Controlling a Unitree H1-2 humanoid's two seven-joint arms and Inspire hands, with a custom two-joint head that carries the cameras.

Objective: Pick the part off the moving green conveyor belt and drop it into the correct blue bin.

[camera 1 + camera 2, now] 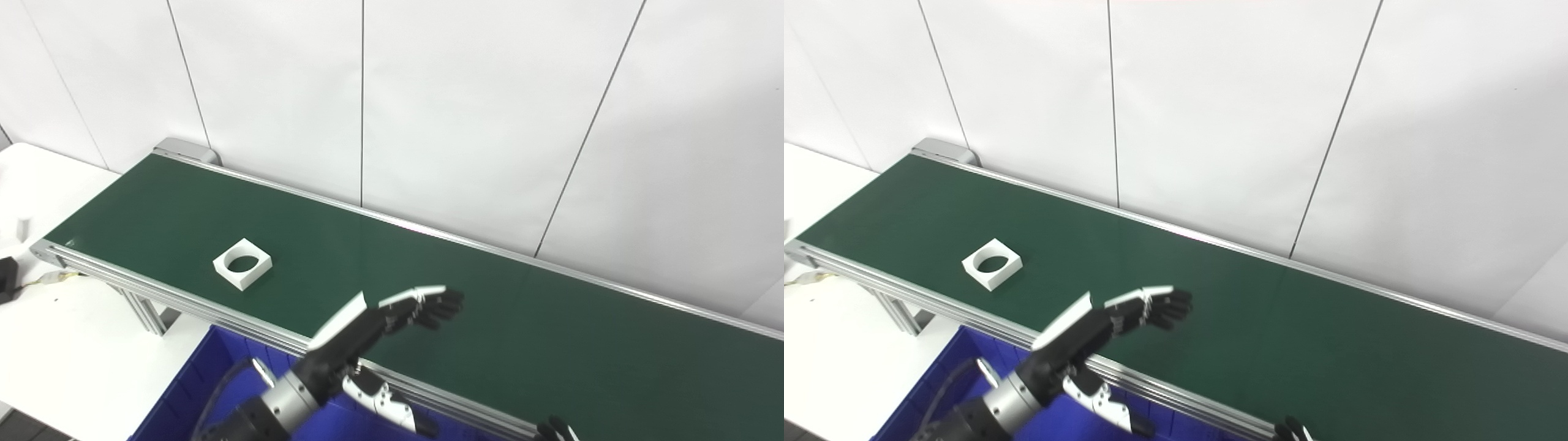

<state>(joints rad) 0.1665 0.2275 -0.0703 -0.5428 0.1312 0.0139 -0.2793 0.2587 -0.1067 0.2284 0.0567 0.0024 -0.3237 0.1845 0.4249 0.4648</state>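
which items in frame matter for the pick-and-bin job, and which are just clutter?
Job:
white square part with round hole, lying on the belt
green conveyor belt
blue bin below the belt's near rail
left hand, open, over the belt, apart from the part

Clutter:
white table
black device with cable at the left edge

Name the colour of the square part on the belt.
White part, clearest in the left eye view.

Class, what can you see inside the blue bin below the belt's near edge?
The blue bin shows only bare ribbed wall and floor; no parts are visible. The left hand and its arm cover much of it, and the rest runs out of frame.
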